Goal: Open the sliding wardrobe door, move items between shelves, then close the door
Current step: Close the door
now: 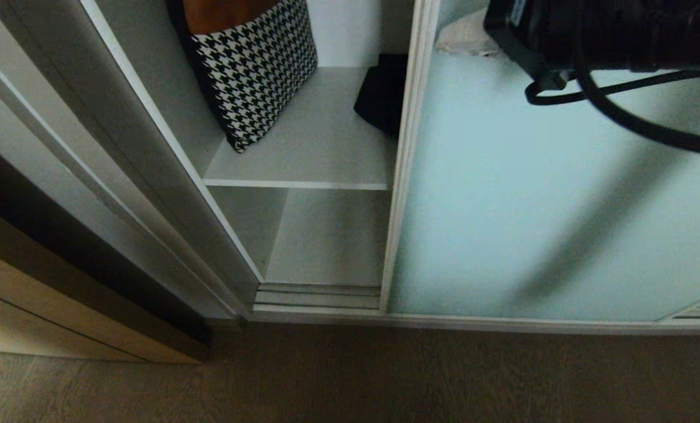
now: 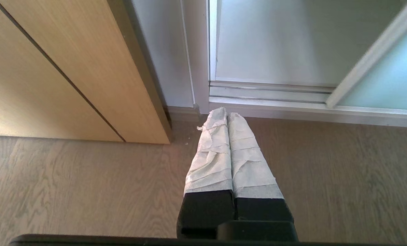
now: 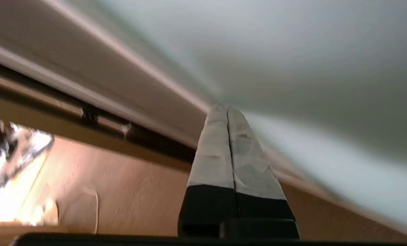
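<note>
Sliding wardrobe door of frosted aqua glass filling the head view from centre out to 3 o'clock, silver frame edge upright at centre, wardrobe open to the 9 o'clock side of that edge; wooden floor across 6 o'clock; light tan cabinet front at 8 o'clock; upper shelf at 12 o'clock, lower shelf just beneath, ribbed floor track below both; houndstooth piece leaning upright on the upper shelf toward 11 o'clock, an orange-brown part at its top; black cloth on the same shelf at 1 o'clock, partly hidden behind the door frame, apart from the houndstooth piece; right arm dark and bulky at 2 o'clock in front of the glass, black cable looping under it; right claw pressed together, empty, tips close to the pale door surface, contact not clear through blur; left claw pressed together, holding nothing, tape-wrapped fingers hanging low over the floor, pointing toward the track's corner beside the cabinet front
</note>
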Robot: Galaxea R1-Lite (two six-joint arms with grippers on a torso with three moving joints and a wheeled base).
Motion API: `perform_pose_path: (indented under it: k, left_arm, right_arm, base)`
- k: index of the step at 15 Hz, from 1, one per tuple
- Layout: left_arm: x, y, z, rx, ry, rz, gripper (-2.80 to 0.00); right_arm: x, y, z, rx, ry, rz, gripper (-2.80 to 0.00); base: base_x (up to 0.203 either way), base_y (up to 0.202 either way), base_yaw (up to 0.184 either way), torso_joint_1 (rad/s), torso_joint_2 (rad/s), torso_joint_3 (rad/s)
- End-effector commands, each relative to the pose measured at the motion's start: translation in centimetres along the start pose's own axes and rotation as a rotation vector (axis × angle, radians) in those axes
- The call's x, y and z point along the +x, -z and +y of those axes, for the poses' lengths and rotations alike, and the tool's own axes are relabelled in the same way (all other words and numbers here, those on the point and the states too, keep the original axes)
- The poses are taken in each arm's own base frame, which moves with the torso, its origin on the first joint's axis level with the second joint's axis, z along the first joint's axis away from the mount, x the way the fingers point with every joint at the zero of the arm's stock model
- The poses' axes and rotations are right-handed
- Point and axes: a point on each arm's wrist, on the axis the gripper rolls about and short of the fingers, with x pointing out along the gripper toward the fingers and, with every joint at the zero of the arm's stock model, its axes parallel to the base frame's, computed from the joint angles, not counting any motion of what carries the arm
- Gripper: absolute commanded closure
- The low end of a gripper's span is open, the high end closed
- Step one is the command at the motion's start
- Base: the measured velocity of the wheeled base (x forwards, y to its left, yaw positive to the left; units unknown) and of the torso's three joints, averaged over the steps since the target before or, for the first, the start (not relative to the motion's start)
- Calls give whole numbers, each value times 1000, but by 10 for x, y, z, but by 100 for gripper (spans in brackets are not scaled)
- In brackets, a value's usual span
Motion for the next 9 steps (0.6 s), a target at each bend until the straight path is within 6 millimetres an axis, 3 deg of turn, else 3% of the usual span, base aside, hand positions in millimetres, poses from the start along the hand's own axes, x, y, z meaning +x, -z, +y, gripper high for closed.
perform_pose_path:
  k: [1,4,7,9]
  left_arm:
    - [0,0,0,0,0,1,0]
    - [0,0,0,0,0,1,0]
    - [0,0,0,0,0,1,0]
    - [0,0,0,0,0,2,0]
  right_arm:
    - [32,26,9,-6,-11,67,0]
    - [27,31,29,-8,-87,72,0]
    - [-2,15,39,-2,-162,44,0]
    - [-33,4,45,1,-226,31,0]
  base:
    - [0,0,0,0,0,0]
    - [0,0,0,0,0,0]
    - [0,0,0,0,0,0]
    - [0,0,0,0,0,0]
